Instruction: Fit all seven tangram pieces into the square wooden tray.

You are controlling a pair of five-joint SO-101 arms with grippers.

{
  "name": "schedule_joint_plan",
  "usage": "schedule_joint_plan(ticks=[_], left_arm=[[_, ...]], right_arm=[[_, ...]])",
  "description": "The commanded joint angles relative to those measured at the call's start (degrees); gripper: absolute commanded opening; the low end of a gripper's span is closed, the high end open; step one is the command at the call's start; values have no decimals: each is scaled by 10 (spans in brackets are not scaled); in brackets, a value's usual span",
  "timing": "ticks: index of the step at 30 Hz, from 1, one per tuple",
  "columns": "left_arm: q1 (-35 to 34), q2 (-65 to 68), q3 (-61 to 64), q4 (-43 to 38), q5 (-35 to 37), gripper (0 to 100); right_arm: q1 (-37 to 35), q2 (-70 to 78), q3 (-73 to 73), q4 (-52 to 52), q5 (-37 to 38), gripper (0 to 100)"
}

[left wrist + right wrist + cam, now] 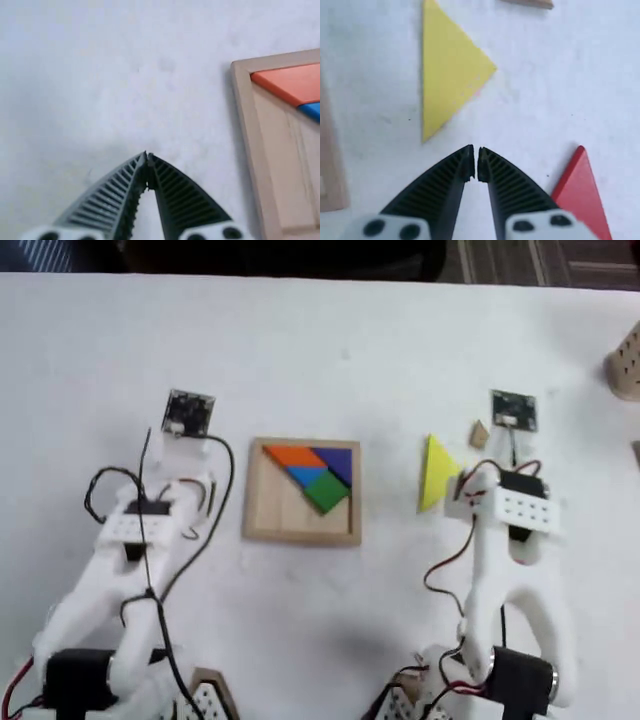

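The square wooden tray (262,524) lies mid-table holding an orange piece (292,455), a purple piece (340,461), a blue piece (304,476) and a green piece (325,492). A yellow triangle (436,472) lies to the tray's right, with a small natural-wood piece (480,433) beyond it. In the right wrist view my right gripper (475,163) is shut and empty, near the yellow triangle (447,70), with a red triangle (582,192) beside it. My left gripper (147,161) is shut and empty over bare table, next to the tray's edge (247,130).
A wooden pegged object (626,365) stands at the table's far right edge. Cables trail from both arms over the near side. Bare white table surrounds the tray on every side.
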Motion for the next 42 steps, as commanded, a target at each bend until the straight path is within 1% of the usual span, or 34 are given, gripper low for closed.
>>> schedule_joint_plan(ticks=[1,3,6,10,15,19,21,24,28,32,36,39,42], left_arm=[[10,11,-41,4,-4,23],[10,12,-41,4,-4,23],[9,12,-41,4,-4,23],[8,14,-41,4,-4,23],[8,15,-42,4,-4,23],[8,14,-42,4,-5,23],[8,14,-42,4,-5,23],[8,14,-42,3,-5,23],[8,15,-40,-20,-5,24],[2,15,-40,-22,-5,24],[2,15,-40,-23,-5,24],[2,15,-40,-22,-5,24],[2,15,-39,-22,-5,24]], right_arm=[[22,-27,-11,4,9,18],[24,-26,-28,6,22,18],[34,-26,-55,7,74,18],[53,-21,-102,8,82,18],[43,-20,-120,13,142,18],[28,-20,-143,43,142,33],[16,-19,-163,58,139,88],[10,0,-186,70,106,156],[-1,59,-204,71,100,159],[-1,111,-248,90,100,159],[1,143,-319,175,100,159],[-1,155,-344,233,103,159],[-15,153,-344,267,153,159]])
